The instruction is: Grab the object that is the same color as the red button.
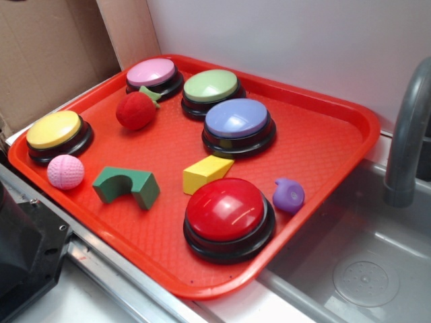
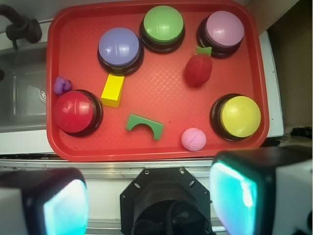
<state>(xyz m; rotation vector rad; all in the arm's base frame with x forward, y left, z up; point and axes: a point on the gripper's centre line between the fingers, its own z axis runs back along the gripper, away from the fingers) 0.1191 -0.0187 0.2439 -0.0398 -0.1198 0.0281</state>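
A small fuzzy red strawberry [image 1: 137,110] [image 2: 198,70] with a green stem lies on the red tray [image 1: 323,145] [image 2: 161,93], between the pink and yellow buttons. The large red button [image 1: 227,210] [image 2: 75,112] sits on its black base at the tray's front corner. In the wrist view my gripper [image 2: 149,203] is open, high above the tray's near edge, with nothing between its teal-padded fingers [image 2: 234,193]. The exterior view does not show the gripper.
On the tray also stand a pink button [image 1: 152,74], green button [image 1: 211,88], blue button [image 1: 237,122] and yellow button [image 1: 55,132], with a pink dimpled ball [image 1: 65,171], green arch block [image 1: 126,186], yellow wedge [image 1: 206,173] and purple toy [image 1: 289,195]. A sink [image 1: 363,269] with grey faucet [image 1: 407,128] lies at the right.
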